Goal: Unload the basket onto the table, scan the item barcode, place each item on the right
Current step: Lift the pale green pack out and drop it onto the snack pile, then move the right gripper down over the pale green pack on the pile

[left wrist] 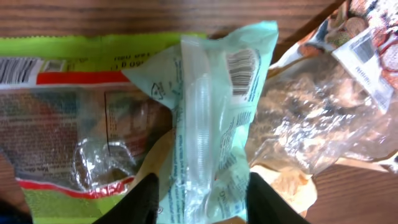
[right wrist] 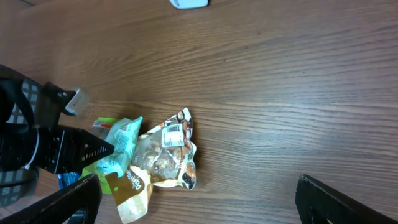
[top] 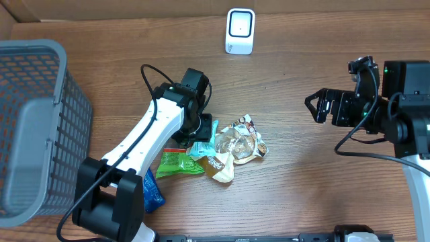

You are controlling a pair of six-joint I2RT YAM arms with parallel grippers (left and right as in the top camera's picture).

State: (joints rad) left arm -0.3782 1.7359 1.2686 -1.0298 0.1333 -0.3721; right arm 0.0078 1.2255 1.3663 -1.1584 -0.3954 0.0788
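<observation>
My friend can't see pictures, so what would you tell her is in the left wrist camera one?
A pale teal packet with a barcode lies between the open fingers of the left gripper. Beside it lie a green and red packet on the left and a clear snack bag on the right, all on a wooden table.

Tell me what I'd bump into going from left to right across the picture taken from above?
Grey basket → green packet → clear snack bag → right gripper. The other packets, the left gripper and the white scanner overlap these sideways, so they are left out.
</observation>
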